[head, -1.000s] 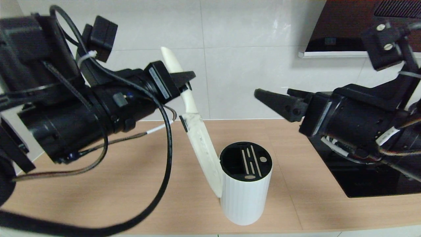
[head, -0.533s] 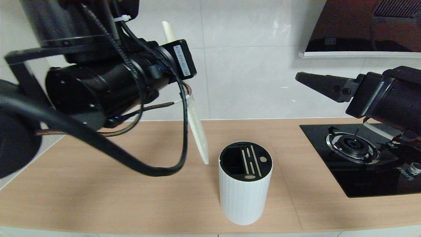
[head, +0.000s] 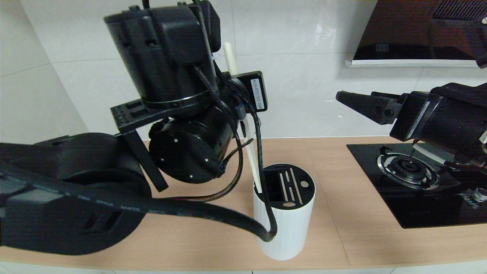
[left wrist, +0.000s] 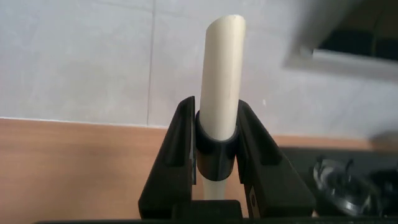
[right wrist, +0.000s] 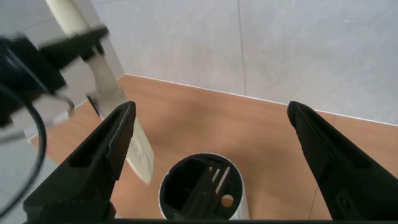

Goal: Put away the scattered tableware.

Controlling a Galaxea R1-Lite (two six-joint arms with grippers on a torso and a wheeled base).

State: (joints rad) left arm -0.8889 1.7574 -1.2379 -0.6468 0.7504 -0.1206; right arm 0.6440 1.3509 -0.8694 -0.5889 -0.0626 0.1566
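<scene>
Well, knife (head: 251, 160) tip nr holder (head: 283, 228) rim.

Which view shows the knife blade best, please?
Right wrist view: most of the knife blade, near the knife block. Head view: mostly hidden behind the left arm. Left wrist view: the handle in the left pincer.

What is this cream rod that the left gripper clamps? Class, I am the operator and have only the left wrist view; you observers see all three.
Observer: It is the handle of a knife; its pale blade hangs down below the left gripper.
Operator: Where does the blade point?
Observer: At a white holder with a black slotted top. The tip is by its rim, not in a slot.
Operator: And the other arm?
Observer: The right gripper is open and empty, raised on the stove's side of the holder.
</scene>
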